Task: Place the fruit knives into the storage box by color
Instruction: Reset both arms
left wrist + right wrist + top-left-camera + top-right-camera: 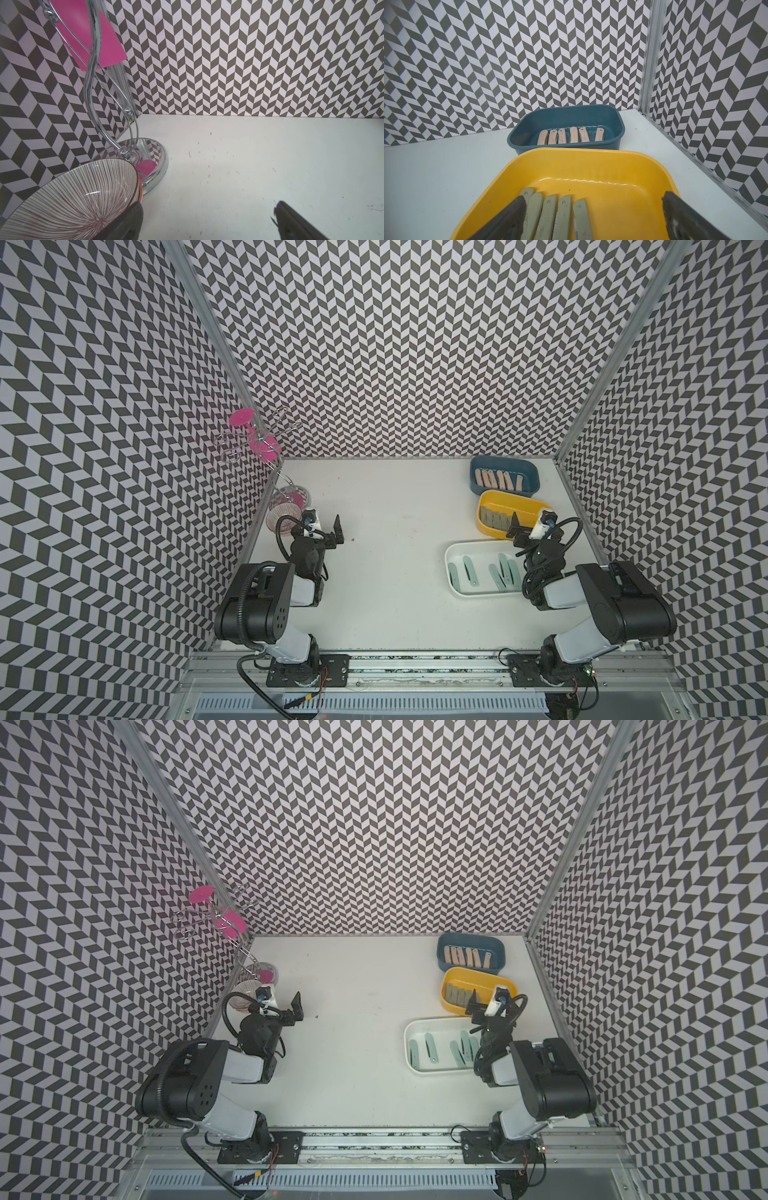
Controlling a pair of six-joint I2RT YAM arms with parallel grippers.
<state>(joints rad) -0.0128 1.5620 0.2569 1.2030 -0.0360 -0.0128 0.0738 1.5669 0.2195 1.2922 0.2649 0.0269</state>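
Hovering spread and empty over the yellow box (591, 158), the right hand (593, 198) faces olive knives (548, 216) lying lengthwise away from it.

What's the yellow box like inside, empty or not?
Not empty. A row of grey-green fruit knives lies side by side, flat inside the yellow box.

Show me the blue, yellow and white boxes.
blue box (571, 116): right wrist view, far inner wall.
yellow box (521, 504): a top view, bare floor.
white box (442, 1048): a top view, bare floor.
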